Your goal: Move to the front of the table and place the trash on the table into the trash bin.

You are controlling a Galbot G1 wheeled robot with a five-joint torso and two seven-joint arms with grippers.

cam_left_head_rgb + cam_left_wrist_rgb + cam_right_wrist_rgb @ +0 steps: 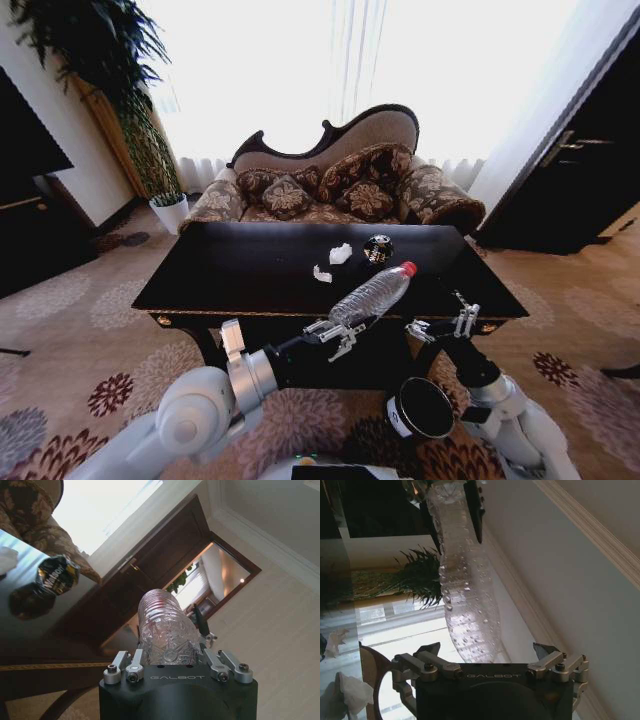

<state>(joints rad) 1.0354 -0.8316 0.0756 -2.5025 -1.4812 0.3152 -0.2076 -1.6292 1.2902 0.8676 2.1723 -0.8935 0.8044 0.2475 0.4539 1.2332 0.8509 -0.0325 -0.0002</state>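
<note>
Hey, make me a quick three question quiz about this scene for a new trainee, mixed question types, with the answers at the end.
1. True or false: the left gripper is shut on the bottle.
2. Which sits on the table nearest the bottle's red cap? A) dark round piece B) trash bin C) potted plant
3. Fill in: the right gripper is open and holds ____.

Key: 1 true; 2 A; 3 nothing.

Head overhead; both wrists close on bottle [372,294].
</note>
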